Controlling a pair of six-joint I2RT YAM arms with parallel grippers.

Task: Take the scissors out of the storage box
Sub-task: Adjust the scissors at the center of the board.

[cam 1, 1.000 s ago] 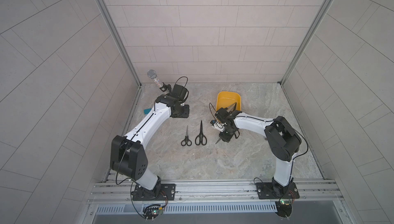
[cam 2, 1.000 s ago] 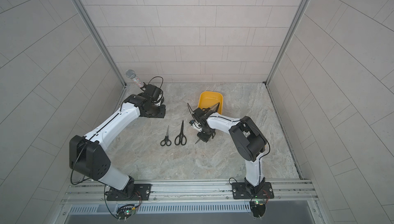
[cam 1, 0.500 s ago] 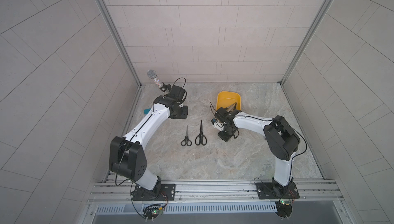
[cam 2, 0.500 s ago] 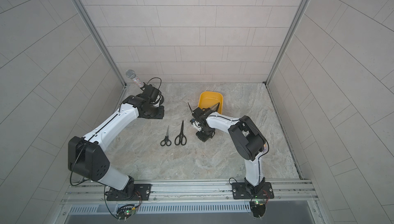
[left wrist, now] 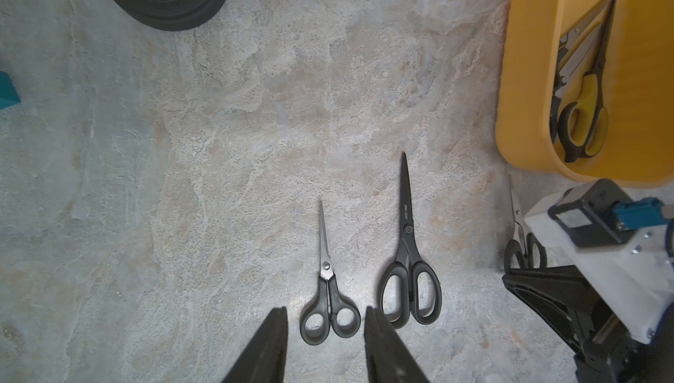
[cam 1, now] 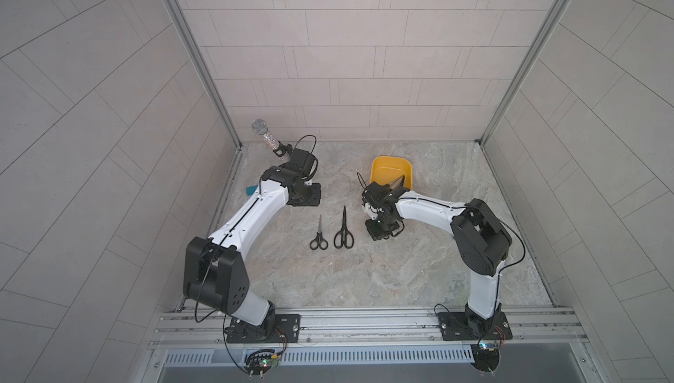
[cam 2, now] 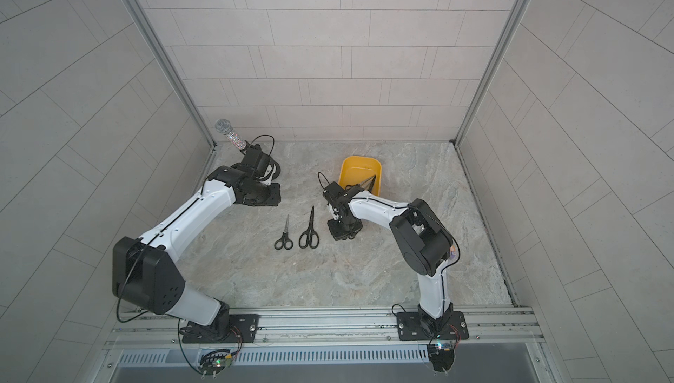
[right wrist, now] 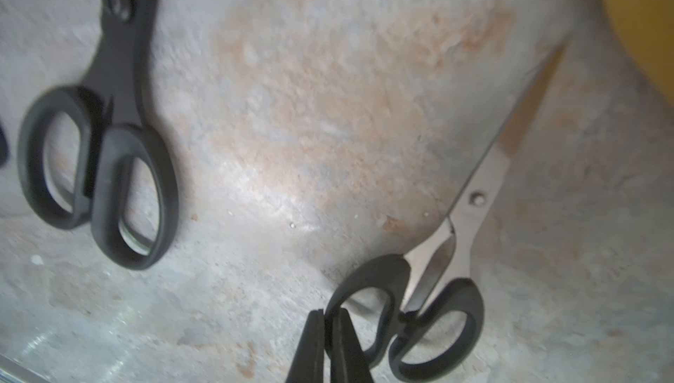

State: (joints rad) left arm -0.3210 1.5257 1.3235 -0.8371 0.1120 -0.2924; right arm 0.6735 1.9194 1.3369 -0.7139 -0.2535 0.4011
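Nearest the bases, two scissors lie flat on the table (cam 1: 364,282), side by side with tips toward 12 o'clock. One is a small steel-bladed pair (cam 1: 318,237), and at its 3 o'clock is a larger all-black pair (cam 1: 343,233). A third pair (right wrist: 470,217) lies further toward 3 o'clock, under the right gripper (right wrist: 328,313). Its jaws are pinched together right at the rim of one handle loop; whether they nip that rim or only sit over it, I cannot tell.

The step looks like setting this pair down in the row. To finish it well, the tips should rise straight up, not sideways, so the loop is not dragged toward the all-black pair. The left gripper (left wrist: 324,310) hangs at 10 o'clock of the row, jaws partly apart, empty and well clear.

At 12 o'clock of the right gripper sits the storage box (cam 1: 386,167). It holds the yellow-and-black pair (left wrist: 587,107) and other steel blades (left wrist: 580,34) leaning on one wall. The right forearm crosses its near end, so the next reach probably needs to back off and come in from above. Far off at 11 o'clock, a microphone (cam 1: 264,135) and a teal block (cam 1: 249,190) are out of the way.
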